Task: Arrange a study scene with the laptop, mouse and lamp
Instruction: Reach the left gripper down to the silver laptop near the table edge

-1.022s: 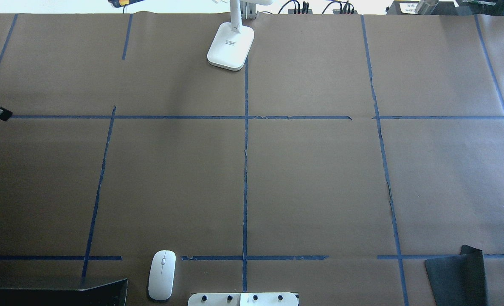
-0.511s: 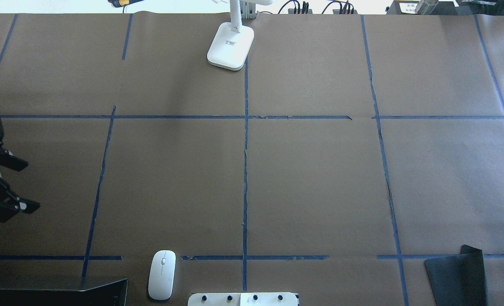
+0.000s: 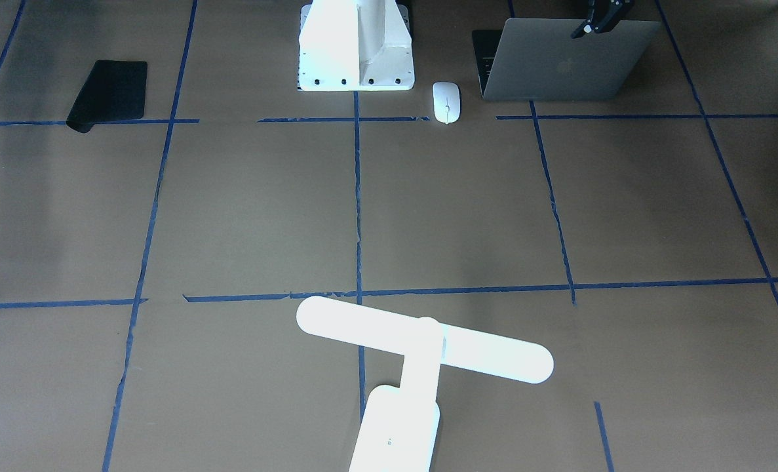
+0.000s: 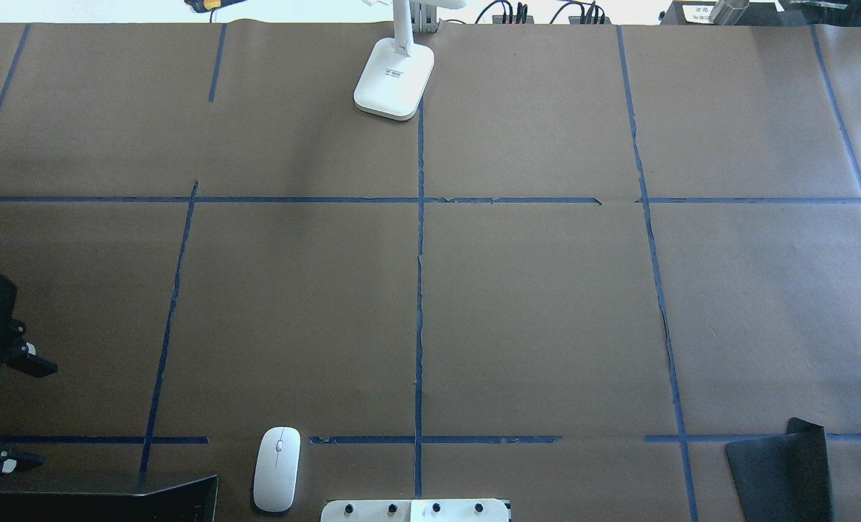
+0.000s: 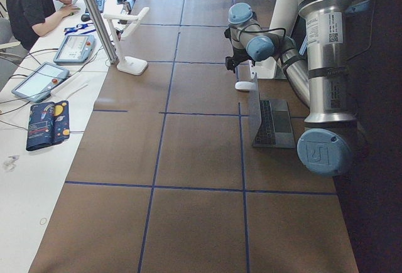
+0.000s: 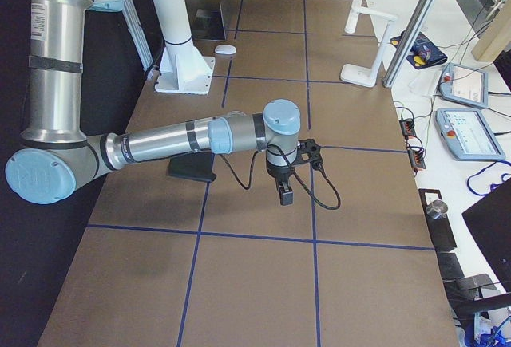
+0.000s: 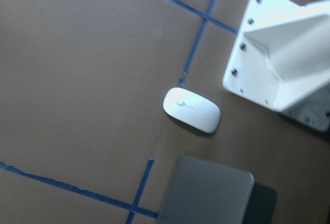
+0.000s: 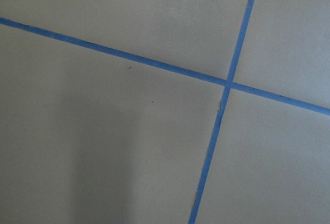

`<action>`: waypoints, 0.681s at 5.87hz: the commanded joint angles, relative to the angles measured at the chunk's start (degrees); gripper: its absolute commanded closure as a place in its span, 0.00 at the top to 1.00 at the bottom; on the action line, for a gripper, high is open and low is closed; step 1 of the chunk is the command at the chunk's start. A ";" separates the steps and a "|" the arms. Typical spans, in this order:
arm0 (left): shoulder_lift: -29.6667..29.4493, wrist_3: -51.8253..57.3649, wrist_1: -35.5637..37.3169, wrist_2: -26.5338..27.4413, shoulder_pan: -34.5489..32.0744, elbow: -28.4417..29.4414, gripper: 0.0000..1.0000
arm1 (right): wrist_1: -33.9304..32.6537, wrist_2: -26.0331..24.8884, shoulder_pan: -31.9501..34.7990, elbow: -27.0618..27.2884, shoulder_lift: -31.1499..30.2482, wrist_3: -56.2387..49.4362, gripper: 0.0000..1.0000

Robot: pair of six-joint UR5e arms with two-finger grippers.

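Observation:
The laptop (image 3: 559, 65) stands open at the robot's side of the table, its grey lid with the logo facing away from the robot; it also shows in the overhead view (image 4: 111, 500). The white mouse (image 3: 446, 101) lies beside it, between the laptop and the pedestal, and shows in the left wrist view (image 7: 192, 109). The white lamp (image 3: 421, 341) stands at the far edge, its base in the overhead view (image 4: 394, 76). My left gripper (image 4: 46, 413) is open and empty, by the lid's upper edge (image 3: 600, 23). My right gripper (image 6: 286, 195) hangs over bare paper; it is open.
A flat black mat (image 3: 108, 92) lies on the robot's right side (image 4: 778, 471). The white pedestal (image 3: 356, 46) with bolt holes stands at the robot's edge. Brown paper with blue tape lines covers the table. An operator (image 5: 31, 3) sits beyond the far end.
My left gripper has moved back along the table's left edge toward the robot and the laptop, with its jaws still open. The mouse, lamp and mat have not moved.

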 commanded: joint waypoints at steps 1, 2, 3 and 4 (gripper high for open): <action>5.18 5.71 -0.03 4.64 1.86 -0.41 1.00 | -0.06 0.00 0.00 -0.11 0.00 0.00 1.00; 6.77 5.64 0.06 7.53 5.61 -0.15 1.00 | 0.02 0.00 0.00 -0.12 0.00 0.00 1.00; 6.87 5.29 0.32 9.21 8.70 0.11 0.99 | -0.06 0.00 0.00 -0.12 0.00 0.00 1.00; 6.96 5.03 0.58 9.49 10.29 0.38 0.98 | -0.06 0.00 0.00 -0.20 0.00 0.00 1.00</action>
